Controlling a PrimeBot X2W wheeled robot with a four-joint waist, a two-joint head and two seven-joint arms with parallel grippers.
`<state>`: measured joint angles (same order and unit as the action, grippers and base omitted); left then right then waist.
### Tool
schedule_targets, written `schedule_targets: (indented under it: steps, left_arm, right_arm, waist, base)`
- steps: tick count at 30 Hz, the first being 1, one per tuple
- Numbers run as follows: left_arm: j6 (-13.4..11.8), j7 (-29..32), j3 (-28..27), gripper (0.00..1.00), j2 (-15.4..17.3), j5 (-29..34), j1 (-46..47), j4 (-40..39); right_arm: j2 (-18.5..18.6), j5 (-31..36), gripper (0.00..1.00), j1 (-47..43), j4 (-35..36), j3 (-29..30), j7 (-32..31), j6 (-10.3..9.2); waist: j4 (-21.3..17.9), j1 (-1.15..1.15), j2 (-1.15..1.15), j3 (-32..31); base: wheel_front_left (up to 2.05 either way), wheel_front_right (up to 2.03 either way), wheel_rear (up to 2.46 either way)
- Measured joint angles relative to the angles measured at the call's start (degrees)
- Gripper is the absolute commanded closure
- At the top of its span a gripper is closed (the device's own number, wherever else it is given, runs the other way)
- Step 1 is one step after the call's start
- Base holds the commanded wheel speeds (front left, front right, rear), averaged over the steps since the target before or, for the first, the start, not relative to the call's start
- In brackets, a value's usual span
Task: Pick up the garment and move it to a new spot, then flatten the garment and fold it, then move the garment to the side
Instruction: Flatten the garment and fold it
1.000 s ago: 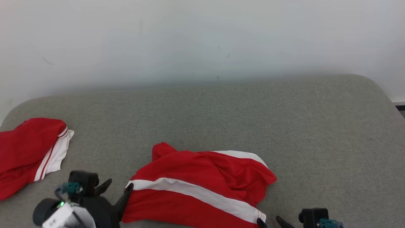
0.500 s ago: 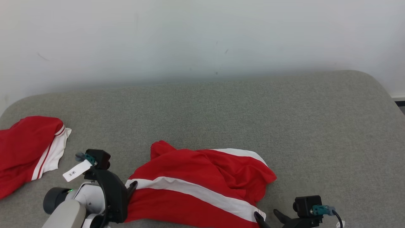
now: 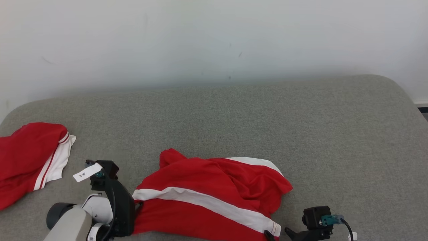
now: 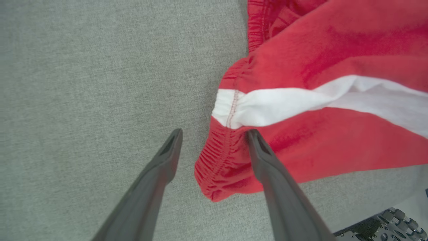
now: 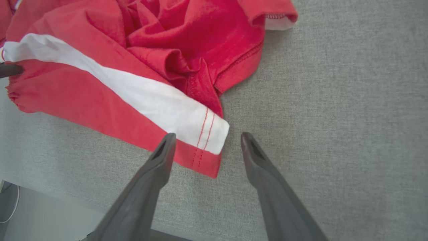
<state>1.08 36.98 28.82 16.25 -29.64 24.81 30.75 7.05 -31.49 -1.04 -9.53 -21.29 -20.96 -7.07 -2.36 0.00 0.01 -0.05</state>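
The garment (image 3: 214, 197) is a pair of red shorts with a white side stripe, lying crumpled at the front middle of the grey cushioned surface (image 3: 301, 127). My left gripper (image 4: 214, 132) is open and straddles the elastic waistband corner. Its right finger (image 4: 264, 157) rests on the red cloth and its left finger is over bare grey fabric. My right gripper (image 5: 208, 135) is open around the stitched hem corner of the garment (image 5: 150, 67), where the white stripe ends. In the head view it sits low at the garment's right corner (image 3: 277, 232).
A second red and white garment (image 3: 26, 160) lies at the far left of the surface. A white wall (image 3: 214, 40) rises behind it. The surface's front edge and the floor (image 5: 40, 207) lie just behind both grippers. Bare grey fabric stretches to the back and right.
My left wrist has turned and its fingers have dropped onto the garment's waistband edge. The right gripper has edged in toward the hem corner. The garment lies as before.
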Motion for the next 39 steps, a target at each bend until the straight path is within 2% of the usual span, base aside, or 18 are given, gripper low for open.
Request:
schedule_targets:
  steps: [5, 8, 11, 13, 16, 17, 20, 21, 23, 24, 25, 26, 28, 29, 30, 39]
  left_arm:
    - [0.47, 1.04, 0.11, 0.0, -0.25, -0.02, 1.83, 0.35]
    - [0.53, 1.4, 0.2, 0.0, -0.68, -0.03, 2.92, 0.65]
    - [0.97, 1.83, 0.3, 0.0, -1.29, -0.08, 4.01, 1.42]
    - [0.99, 2.05, 0.32, 0.0, -1.27, -0.2, 4.02, 2.36]
    - [1.1, 2.33, 0.36, 0.0, -1.26, -0.23, 4.06, 3.19]
    - [1.49, 2.34, 0.44, 0.0, -1.29, -0.23, 4.16, 3.43]
    - [1.53, 2.34, 0.71, 0.0, -1.33, -0.23, 4.63, 3.81]
    - [1.54, 2.34, 0.73, 0.0, -1.38, -0.24, 4.87, 3.83]
    - [1.94, 2.34, 0.71, 0.0, -1.64, -0.49, 5.14, 3.9]
    - [1.97, 2.32, 0.69, 0.0, -1.85, -0.67, 5.16, 3.93]
    - [1.99, 2.31, 0.68, 0.46, -2.01, -0.74, 5.21, 3.98]
    - [2.04, 2.26, 0.67, 0.46, -2.12, -0.84, 5.32, 4.1]
    - [2.52, 2.13, 0.67, 0.75, -2.3, -1.1, 5.67, 4.3]
    - [2.56, 1.71, 0.71, 0.94, -2.44, -1.1, 5.94, 4.34]
    - [2.56, 1.46, 0.64, 1.0, -2.64, -1.11, 6.16, 4.38]
    - [3.11, 0.21, 0.57, 1.0, -3.16, -1.18, 6.33, 5.72]
  right_arm:
    - [-0.34, 0.51, 0.0, 1.08, -0.6, 0.46, -1.42, -0.04]
    - [-0.53, 0.49, 0.04, 1.48, -1.01, 0.82, -1.82, -0.05]
    - [-0.82, 0.49, 0.02, 1.75, -1.63, 1.09, -2.35, -0.05]
    - [-1.09, 0.51, 0.05, 1.93, -2.15, 1.1, -2.78, -0.05]
    - [-1.56, 0.51, 0.31, 2.61, -2.68, 1.21, -3.12, -0.07]
    - [-1.7, 0.51, 0.51, 2.88, -2.82, 1.22, -3.28, -0.07]
    - [-1.99, 0.49, 0.64, 2.91, -3.05, 1.22, -3.76, -0.07]
    - [-2.03, 0.49, 0.64, 2.9, -3.13, 1.23, -3.78, -0.07]
    - [-2.08, 0.48, 0.77, 2.89, -3.16, 1.23, -3.83, -0.07]
    - [-2.09, 0.48, 0.8, 2.89, -3.19, 1.23, -3.85, -0.07]
    - [-2.11, 0.48, 0.86, 2.89, -3.2, 1.24, -3.88, -0.07]
    - [-2.16, 0.48, 0.89, 2.89, -3.23, 1.24, -4.23, -0.07]
    - [-2.23, 0.48, 0.96, 2.89, -3.33, 1.24, -4.27, -0.07]
    - [-2.26, 0.48, 1.0, 2.89, -3.35, 1.24, -4.27, -0.07]
    - [-2.3, 0.48, 1.0, 2.89, -3.35, 1.24, -4.26, -0.07]
    - [-2.54, 0.48, 1.0, 2.89, -3.36, 1.8, -4.23, -0.07]
  waist:
    - [-0.08, 0.0, 0.0, 0.75]
    - [0.02, 0.0, 0.0, 1.13]
    - [0.25, 0.0, 0.0, 1.68]
    - [0.38, 0.0, 0.0, 2.01]
    - [0.5, 0.0, 0.0, 2.38]
    - [0.55, 0.0, 0.0, 2.46]
    - [0.67, 0.0, 0.0, 2.61]
    - [0.71, 0.0, 0.0, 2.65]
    - [0.82, 0.0, 0.0, 2.71]
    - [0.87, 0.0, 0.0, 2.72]
    - [0.93, 0.0, 0.0, 2.72]
    - [0.99, 0.0, 0.0, 2.71]
    - [1.08, 0.0, 0.0, 2.65]
    - [1.12, 0.0, 0.0, 2.62]
    - [1.15, 0.0, 0.0, 2.58]
    - [1.21, 0.0, 0.0, 2.16]
  base:
    - [0.0, 0.0, 0.0]
    - [0.0, 0.0, 0.0]
    - [0.0, 0.0, 0.0]
    - [0.0, 0.0, 0.0]
    - [0.0, 0.0, 0.0]
    - [0.0, 0.0, 0.0]
    - [0.0, 0.0, 0.0]
    - [0.0, 0.0, 0.0]
    - [0.0, 0.0, 0.0]
    - [0.0, 0.0, 0.0]
    - [0.0, 0.0, 0.0]
    - [0.0, 0.0, 0.0]
    - [0.0, 0.0, 0.0]
    - [0.0, 0.0, 0.0]
    - [0.0, 0.0, 0.0]
    - [0.0, 0.0, 0.0]
